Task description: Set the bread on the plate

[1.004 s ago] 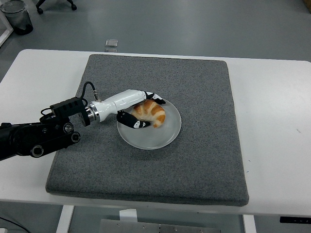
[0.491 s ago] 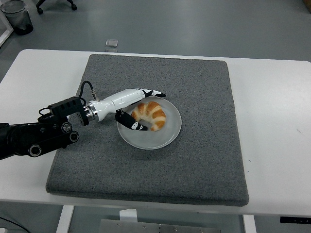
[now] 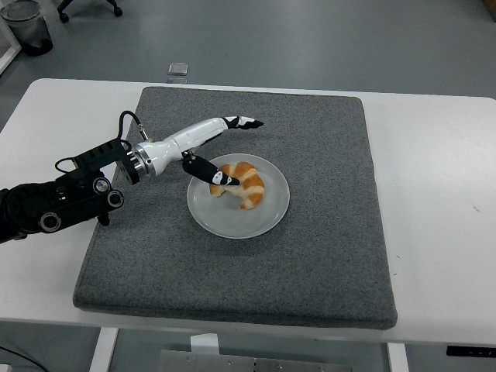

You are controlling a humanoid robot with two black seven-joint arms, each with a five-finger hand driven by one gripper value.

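Observation:
A golden croissant [image 3: 243,184] lies on the light grey plate [image 3: 263,218] in the middle of the grey mat [image 3: 310,155]. My left hand [image 3: 232,151] hovers above the plate's left rim, open, with its white fingers [image 3: 242,122] lifted up and away from the bread. The thumb [image 3: 215,177] points down over the croissant's left end; contact with it cannot be made out. The left arm comes in from the left edge over the mat. The right arm does not show.
A small clear container [image 3: 178,71] stands at the table's far edge, beyond the mat. The white table [image 3: 442,178] shows bare on the right of the mat. A bin [image 3: 27,25] stands on the floor at the top left.
My left hand has let go of the croissant, spread its fingers and risen up and back to the left. The croissant stays on the plate.

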